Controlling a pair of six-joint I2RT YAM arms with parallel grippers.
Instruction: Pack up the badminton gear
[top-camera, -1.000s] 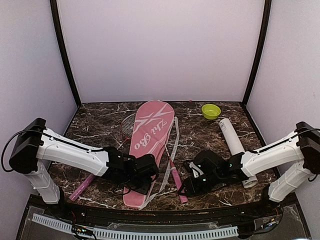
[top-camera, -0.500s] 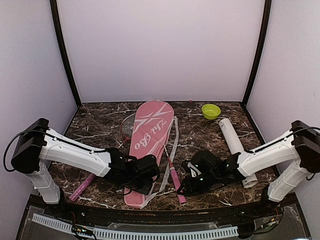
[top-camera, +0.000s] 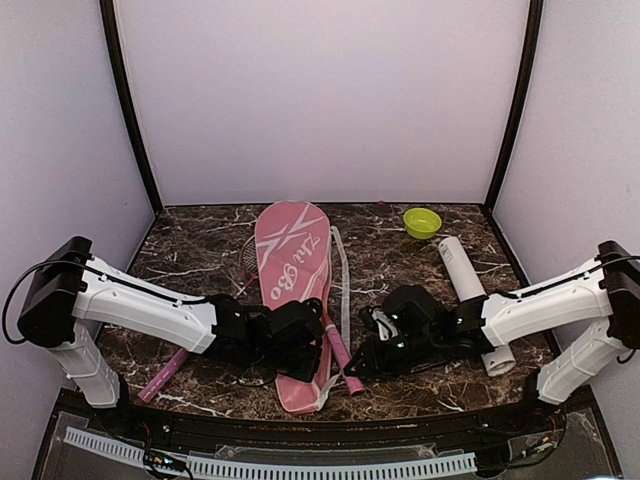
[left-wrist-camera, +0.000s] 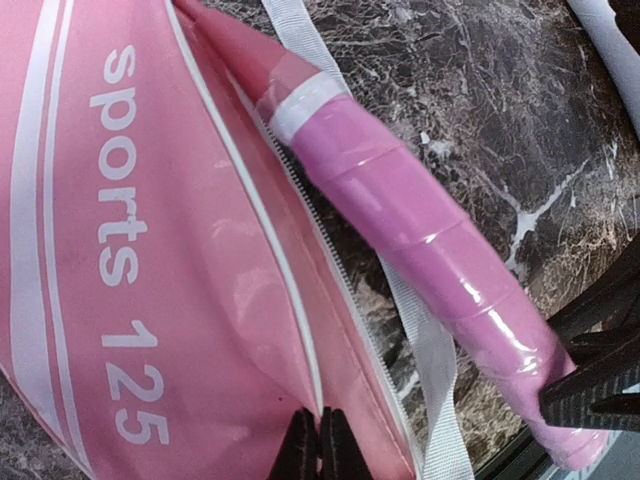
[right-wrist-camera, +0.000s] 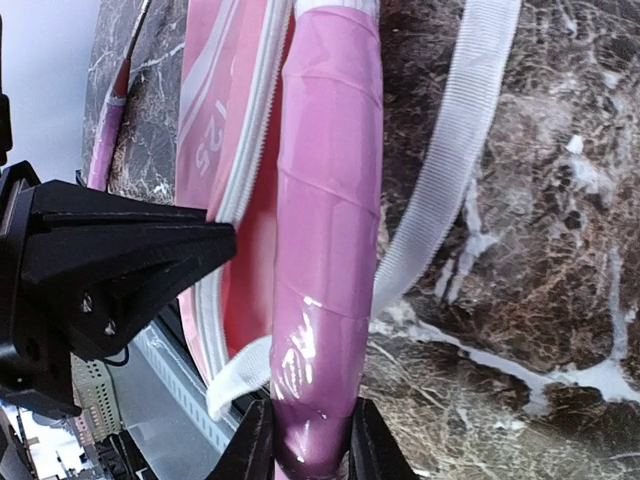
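Observation:
The long pink racket cover (top-camera: 291, 275) lies down the middle of the table, its open zip edge (left-wrist-camera: 300, 215) toward the near side. My left gripper (top-camera: 300, 355) is shut on the cover's top flap (left-wrist-camera: 315, 420). My right gripper (top-camera: 358, 372) is shut on the butt of a racket's pink handle (right-wrist-camera: 325, 260), whose shaft runs into the cover's opening; the handle also shows in the left wrist view (left-wrist-camera: 430, 240). A second racket lies under the cover, its head (top-camera: 252, 250) and pink handle (top-camera: 165, 372) showing at the left. The tall white tube (top-camera: 470, 295) lies at the right. No shuttlecocks show.
A small lime-green bowl (top-camera: 422, 222) sits at the back right. The cover's white strap (top-camera: 343, 290) trails beside the cover and under the handle (right-wrist-camera: 440, 190). The table's near edge and a grey rail (top-camera: 270, 462) are just below both grippers.
The cover has turned to lie straighter, and the racket held by my right gripper has gone further into its opening. Both grippers have moved closer together.

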